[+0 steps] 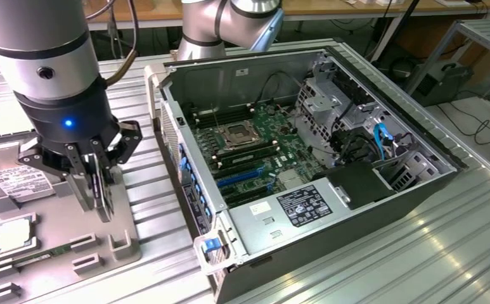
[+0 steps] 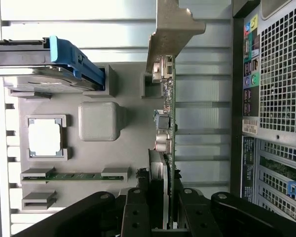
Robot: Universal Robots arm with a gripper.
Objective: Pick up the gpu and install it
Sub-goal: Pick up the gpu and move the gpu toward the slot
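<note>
Arm (image 1: 50,69): comes down at the exterior view's left, over the tray; a blue light shows on its wrist.
Hand (image 1: 95,166): clenched on the gpu, one finger on each flat face; in the wrist view the hand (image 2: 164,197) grips the card's near end, with black fingers (image 2: 137,207) on both sides.
Gpu (image 1: 101,201): held on end and edge-on, hanging below the fingers over the tray; well apart from the case; whether its lower end touches the tray, I cannot tell; in the wrist view the gpu (image 2: 166,123) runs away from the hand as a thin green line with small parts on one face.
Bracket (image 2: 171,29): pale metal strip at the card's far end, wider than the card, just beside a grey holder block on the tray.
Tray (image 1: 59,221): grey, with raised holders, lying at the worktop's edge on the exterior view's left; also in the wrist view (image 2: 130,143).
Drive (image 1: 12,180): silver with a white label, standing on edge on the tray, beyond the hand.
Cpu (image 1: 12,234): square chip in its frame on the tray (image 2: 44,137).
Memory stick (image 1: 37,258): slim and green, held between two holders near the tray's edge (image 2: 74,175).
Case (image 1: 397,209): lies open in the middle of the worktop, just beside the tray; its perforated back wall shows in the wrist view (image 2: 281,59).
Board (image 1: 262,145): green, flat inside the case, with blue slots near the wall facing the tray.
Worktop (image 1: 414,266): ribbed pale metal (image 2: 202,118).
</note>
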